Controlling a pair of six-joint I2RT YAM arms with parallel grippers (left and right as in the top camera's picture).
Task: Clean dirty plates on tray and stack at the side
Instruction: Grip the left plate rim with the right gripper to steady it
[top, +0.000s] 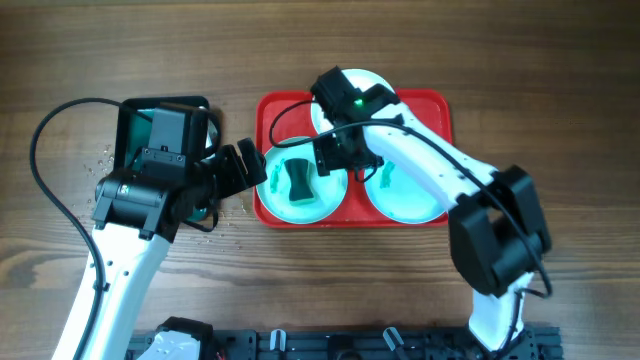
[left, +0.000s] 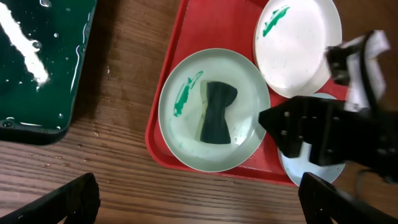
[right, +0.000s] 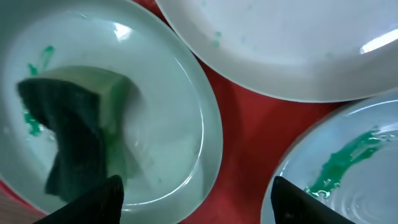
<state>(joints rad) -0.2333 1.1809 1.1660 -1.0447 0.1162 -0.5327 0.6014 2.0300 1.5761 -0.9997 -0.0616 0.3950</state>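
The red tray (top: 430, 110) holds three plates. The left turquoise plate (top: 275, 195) carries a dark green sponge (top: 298, 180) and a teal smear (left: 185, 93). The white plate (top: 378, 80) at the back has a teal smear (left: 273, 18). The right turquoise plate (top: 410, 200) is smeared too (right: 348, 158). My right gripper (right: 199, 199) is open and empty, low over the tray between the two turquoise plates. My left gripper (left: 199, 199) is open and empty over the wood beside the tray's left rim. The right arm hides part of the white plate from overhead.
A dark green-black tray (left: 37, 62) with water in it lies left of the red tray (left: 205, 31), partly under my left arm (top: 160, 170). Bare wooden table surrounds both trays.
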